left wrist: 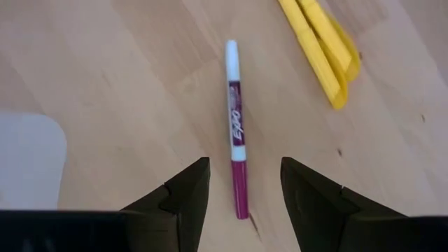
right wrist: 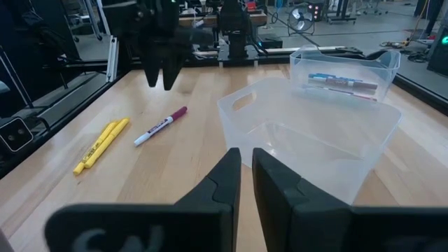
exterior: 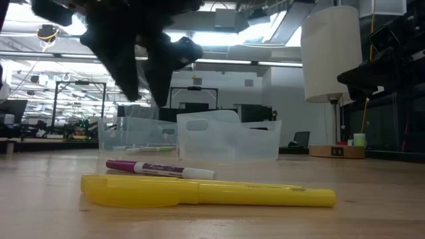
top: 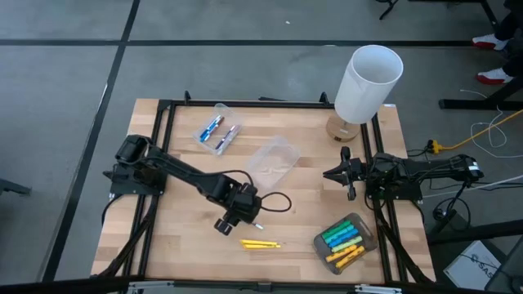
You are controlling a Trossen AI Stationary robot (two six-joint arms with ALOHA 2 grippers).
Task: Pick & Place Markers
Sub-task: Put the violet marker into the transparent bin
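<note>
The maroon Expo marker is lying flat on the bare wood near the front-middle of the table, and in the left wrist view its long axis is running straight out from between the left gripper's two fingers, the maroon cap end sitting in the gap and the white tip pointing away. That alignment is what the coming move is depending on: the fingers are straddling the barrel crosswise, one on each side, so, as I judge it, a plain descent followed by a close should be catching the pen across its width near the cap.

The left gripper is standing well open and holding nothing; the low view is showing it hanging above the marker, not touching it. Just beside the maroon pen, nearer the table's front edge, two yellow highlighters are lying together, close enough that a drifting finger could be nudging them.

Behind the marker, an empty clear tub is sitting mid-table, and a second clear tub farther back is holding a couple of markers. A third tub at the front right is carrying yellow, green and blue pens.

The right gripper is waiting at the table's right edge, fingers almost together and empty, far from the maroon pen; the left arm is plainly the nearer one.
</note>
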